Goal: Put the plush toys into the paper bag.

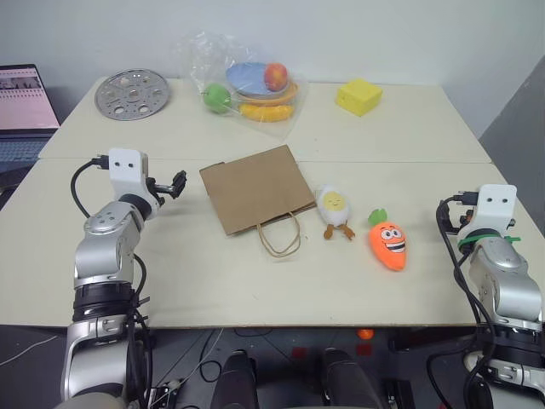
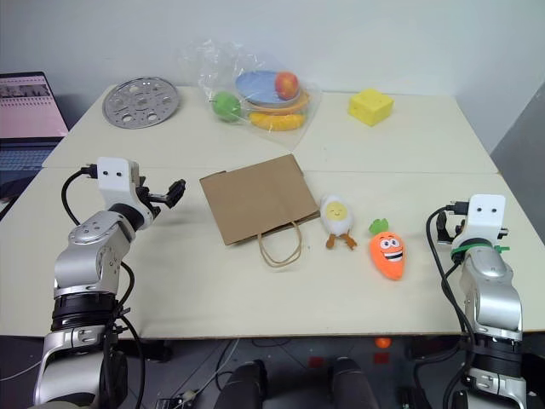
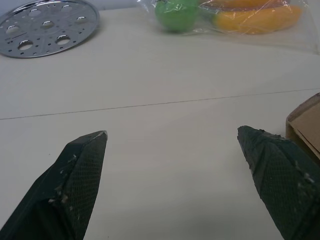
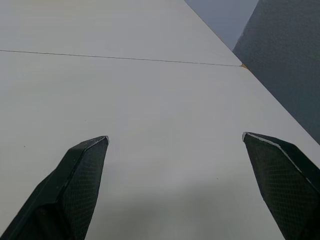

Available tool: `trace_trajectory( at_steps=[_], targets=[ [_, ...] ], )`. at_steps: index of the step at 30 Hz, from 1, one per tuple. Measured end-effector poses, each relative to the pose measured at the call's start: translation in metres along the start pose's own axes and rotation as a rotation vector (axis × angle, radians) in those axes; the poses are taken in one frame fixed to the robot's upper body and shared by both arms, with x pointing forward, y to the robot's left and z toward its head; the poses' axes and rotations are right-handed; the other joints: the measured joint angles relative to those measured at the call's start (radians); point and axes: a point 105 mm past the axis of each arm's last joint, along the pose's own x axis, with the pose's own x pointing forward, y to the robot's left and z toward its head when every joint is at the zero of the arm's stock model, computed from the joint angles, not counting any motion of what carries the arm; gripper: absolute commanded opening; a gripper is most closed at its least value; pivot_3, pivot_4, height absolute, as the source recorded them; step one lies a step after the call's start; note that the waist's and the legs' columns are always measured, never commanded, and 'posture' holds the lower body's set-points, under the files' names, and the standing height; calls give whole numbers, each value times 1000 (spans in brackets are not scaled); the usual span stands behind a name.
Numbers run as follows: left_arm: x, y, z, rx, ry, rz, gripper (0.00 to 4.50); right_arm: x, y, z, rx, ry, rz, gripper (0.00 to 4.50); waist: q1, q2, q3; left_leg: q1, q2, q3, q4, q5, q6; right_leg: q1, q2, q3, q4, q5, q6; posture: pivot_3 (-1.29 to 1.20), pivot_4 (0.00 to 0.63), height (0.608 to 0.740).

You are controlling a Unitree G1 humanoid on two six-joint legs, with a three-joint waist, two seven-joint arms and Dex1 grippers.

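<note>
The brown paper bag (image 1: 251, 187) lies flat on the table's middle, its loop handles (image 1: 281, 234) toward the front edge. Just right of it lies the white egg plush toy (image 1: 335, 209), and further right the orange carrot plush toy (image 1: 388, 243). My left gripper (image 1: 177, 183) hovers open to the left of the bag, empty, pointing toward the back of the table; a corner of the bag (image 3: 306, 124) shows beside one finger (image 3: 280, 170). At the table's right side my right gripper (image 4: 175, 140) stands open over bare tabletop, well right of the carrot.
At the back stand a perforated metal disc (image 1: 132, 94), a clear plastic bag of fruit (image 1: 251, 85) and a yellow block (image 1: 358, 96). A laptop (image 1: 25, 102) sits off the table's left. The table's right edge (image 4: 260, 85) runs close to my right gripper.
</note>
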Motion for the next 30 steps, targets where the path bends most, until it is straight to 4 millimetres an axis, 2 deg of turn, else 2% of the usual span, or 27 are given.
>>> trace_trajectory(
  at_steps=[17, 23, 26, 30],
  targets=[
    [0, 0, 2, -4, -10, -2, 4462, 0, 0, 0, -3, -1, 4, 4500, 0, 0, 0, 0, 0, 0, 0, 0, 0, 0, 0, 0, 0, 0, 0, 0, 150, 740],
    [-1, 3, 15, 23, -53, -36, 4462, 0, 7, 4, -9, -12, 68, 4500, 0, 0, 0, 0, 0, 0, 0, 0, 0, 0, 0, 0, 0, 0, 0, 0, 150, 740],
    [-4, 1, 25, 70, -80, -124, 4462, 1, 16, 19, -4, -54, 189, 4500, -1, 0, 0, 0, 0, 0, 0, 0, 0, 0, 0, 0, 0, 0, 0, 0, 150, 740],
    [-9, -10, 47, 143, -126, -283, 4462, -1, 30, 63, -41, -171, 375, 4500, -1, 0, 0, 0, 0, 0, 0, 0, 0, 0, 0, 0, 0, -2, 4, 0, 150, 740]
  ],
)
